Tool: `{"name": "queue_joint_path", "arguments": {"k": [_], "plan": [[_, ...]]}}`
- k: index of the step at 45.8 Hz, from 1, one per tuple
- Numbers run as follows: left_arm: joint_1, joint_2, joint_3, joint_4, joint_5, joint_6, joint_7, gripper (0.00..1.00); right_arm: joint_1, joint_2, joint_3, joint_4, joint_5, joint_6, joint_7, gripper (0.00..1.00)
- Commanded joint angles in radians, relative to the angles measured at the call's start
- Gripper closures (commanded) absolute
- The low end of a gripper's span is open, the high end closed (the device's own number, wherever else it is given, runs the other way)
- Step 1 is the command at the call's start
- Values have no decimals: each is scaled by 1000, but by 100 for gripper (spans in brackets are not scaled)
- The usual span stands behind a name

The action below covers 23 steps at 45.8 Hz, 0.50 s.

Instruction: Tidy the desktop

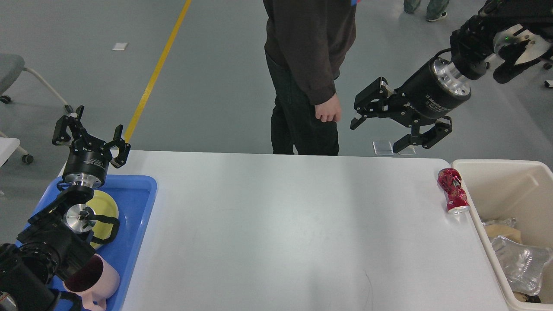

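Head view shows the bench (276,224), the white desktop of the task, filling the lower frame and almost bare. One stray item is on it: a crushed red can (452,197) lying on its side at the right edge, just beside the outer wall of the cream bin (475,166) but not in it. The right claw (382,127) hangs high beyond the far edge, fingers spread wide, holding nothing. The left claw (90,134) points level forward over the blue tray (138,203) at the left edge, also spread and empty; a yellow plate (106,207) and pink mug (101,280) sit in the tray. The step in hand looks like binning the can. To do it well, I would bring the right claw down across the can's narrow waist, grip firmly, lift clear of the bin wall, and let go only once it is well over the bin's inside.
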Motion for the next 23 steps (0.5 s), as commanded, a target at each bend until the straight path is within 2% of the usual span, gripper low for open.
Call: {"name": "queue_joint_path", "arguments": {"k": [1,16,23], "plan": [[0,0,0,0,0,0,0,4,5,12,-2,3,-25,-12,0,0],[0,0,0,0,0,0,0,4,-78,12,-5,-17,-83,-37,-2,0],[0,0,0,-2,-1,0,0,4,-127,9,-10,-23,-123,-85,-3,0]]}}
